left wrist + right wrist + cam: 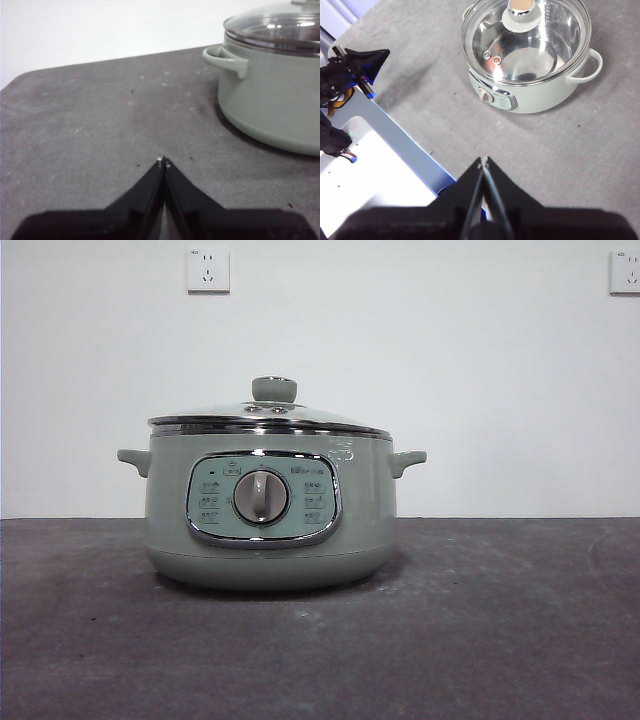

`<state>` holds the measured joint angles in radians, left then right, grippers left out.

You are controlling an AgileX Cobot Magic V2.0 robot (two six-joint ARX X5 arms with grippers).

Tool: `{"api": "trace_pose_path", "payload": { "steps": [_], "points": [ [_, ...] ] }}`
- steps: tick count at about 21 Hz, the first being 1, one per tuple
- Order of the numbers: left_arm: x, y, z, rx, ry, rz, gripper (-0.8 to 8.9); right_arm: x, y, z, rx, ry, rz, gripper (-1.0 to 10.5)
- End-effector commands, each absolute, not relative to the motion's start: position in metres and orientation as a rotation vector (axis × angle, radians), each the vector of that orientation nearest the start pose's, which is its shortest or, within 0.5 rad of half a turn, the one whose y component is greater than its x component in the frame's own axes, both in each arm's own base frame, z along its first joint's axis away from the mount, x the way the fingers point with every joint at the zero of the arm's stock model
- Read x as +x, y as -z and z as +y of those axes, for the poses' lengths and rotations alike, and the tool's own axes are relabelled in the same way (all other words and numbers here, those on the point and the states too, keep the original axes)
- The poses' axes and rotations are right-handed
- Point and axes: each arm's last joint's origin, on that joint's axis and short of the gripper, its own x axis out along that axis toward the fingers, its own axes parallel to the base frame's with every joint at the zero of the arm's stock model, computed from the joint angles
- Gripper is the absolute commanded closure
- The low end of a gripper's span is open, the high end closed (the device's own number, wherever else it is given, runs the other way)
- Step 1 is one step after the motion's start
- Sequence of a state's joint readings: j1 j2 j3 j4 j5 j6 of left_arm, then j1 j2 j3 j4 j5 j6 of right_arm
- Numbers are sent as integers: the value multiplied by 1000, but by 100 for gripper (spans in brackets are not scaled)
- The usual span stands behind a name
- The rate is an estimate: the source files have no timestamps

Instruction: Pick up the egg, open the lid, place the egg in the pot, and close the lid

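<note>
Your left end effector (163,161) sits low over the dark grey speckled desk (100,125), its two black jaws pressed together with nothing between them. The wide, round sage-green electric pot (272,100) stands well apart from it, ahead and off to one side, with one small side handle (225,57) turned toward it.

Your right end effector (483,160) hangs high above the desk, jaws likewise closed and empty. From there you look down on the pot ahead of the tips, well apart from them. The round clear glass lid (540,50), with its shiny metal rim and sage-green knob (521,12), rests squarely on the pot. Through the glass you see the bare metal bottom of the pot, partly masked by reflections.

In the front view neither end effector shows; the pot stands on the desk with its chrome-framed control panel (263,498) and grey dial (261,496) facing the camera. You cannot see the egg in any view.
</note>
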<state>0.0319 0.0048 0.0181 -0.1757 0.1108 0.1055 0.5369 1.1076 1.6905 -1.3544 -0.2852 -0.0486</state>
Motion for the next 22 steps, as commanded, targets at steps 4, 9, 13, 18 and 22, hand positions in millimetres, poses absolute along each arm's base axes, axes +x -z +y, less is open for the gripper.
{"api": "trace_pose_path", "payload": {
  "steps": [4, 9, 13, 18, 22],
  "points": [
    [96, -148, 0, 84, 80, 168, 814, 116, -457, 79, -143, -795, 783, 946],
    [96, -148, 0, 84, 80, 168, 814, 116, -457, 79, -143, -795, 783, 946],
    [96, -148, 0, 84, 80, 168, 814, 116, -457, 79, -144, -794, 783, 946],
    [96, -148, 0, 84, 80, 168, 814, 103, -471, 51, -152, -704, 569, 946],
    [96, -148, 0, 84, 80, 168, 814, 74, -471, 28, -71, -647, 290, 946]
  ]
}}
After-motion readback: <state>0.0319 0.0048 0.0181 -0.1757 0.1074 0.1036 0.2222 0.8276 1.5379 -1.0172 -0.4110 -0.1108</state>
